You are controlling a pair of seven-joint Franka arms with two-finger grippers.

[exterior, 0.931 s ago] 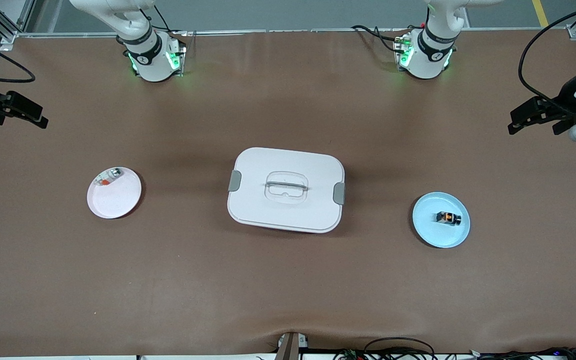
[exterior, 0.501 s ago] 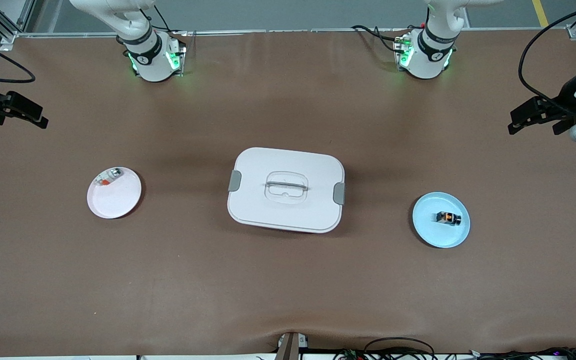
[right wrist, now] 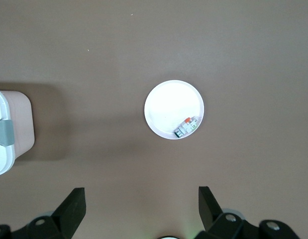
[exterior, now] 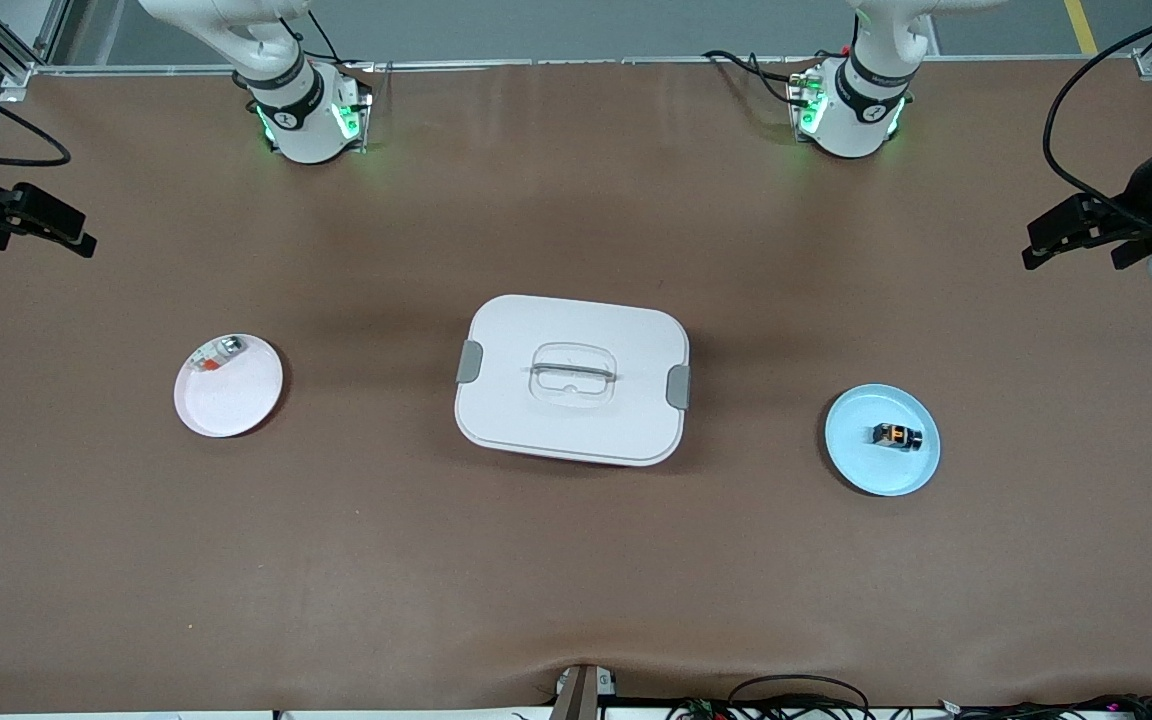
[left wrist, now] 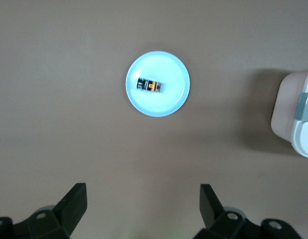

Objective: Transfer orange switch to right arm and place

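Switch [exterior: 898,435]: lying on blue plate [exterior: 861,460], toward left arm's end of table.
Left gripper [exterior: 1076,232]: high over table edge, fingers wide apart, empty.
Right gripper [exterior: 36,225]: waiting over opposite end, spread wide, empty.
Box [exterior: 572,378]: mid-table, lidded.

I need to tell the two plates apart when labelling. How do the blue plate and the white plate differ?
The blue plate is pale blue and lies toward the left arm's end; the white plate lies toward the right arm's end. The blue plate carries the orange switch near its middle; the white plate holds a small silvery part at its rim. Both are small, round and flat on the table.
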